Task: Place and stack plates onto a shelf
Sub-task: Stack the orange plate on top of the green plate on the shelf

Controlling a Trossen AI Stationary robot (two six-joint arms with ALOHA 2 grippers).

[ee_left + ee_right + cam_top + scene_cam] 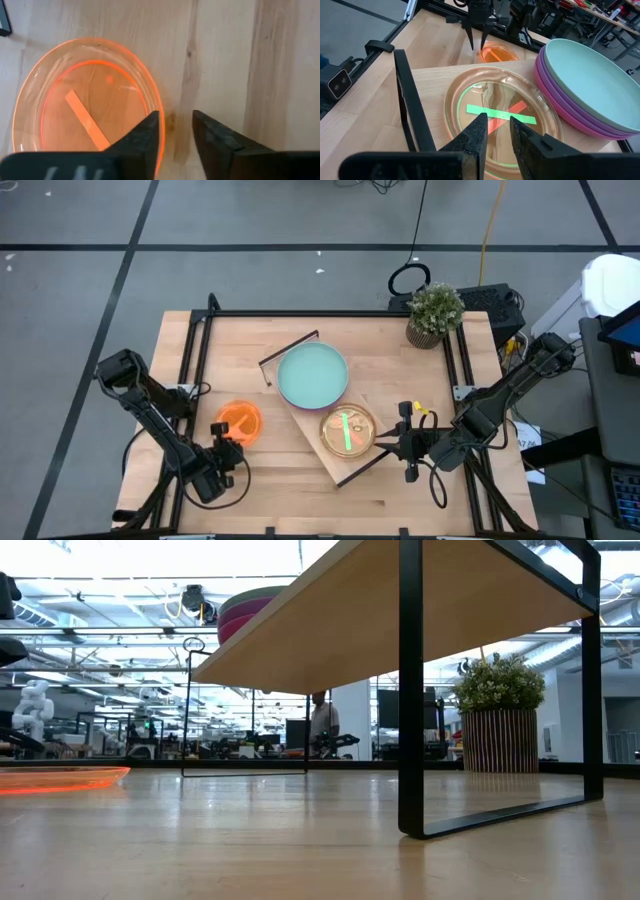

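On the wooden bench (pixel 300 490), the shelf (pixel 352 465) lies slantwise at centre, carrying a stack of large plates with a teal one on top (pixel 312 375) toward its 11 o'clock end and a small stack of translucent plates (pixel 347 431), green tape strip uppermost, toward its 5 o'clock end. One orange translucent plate (pixel 238 422) remains flat on the bench at the shelf's 9 o'clock. The left tool (pixel 228 446) is much the nearer, hovering over that plate's 7 o'clock rim, fingers slightly apart and empty; the right tool (pixel 402 443) waits beside the small stack, narrowly open, holding nothing.
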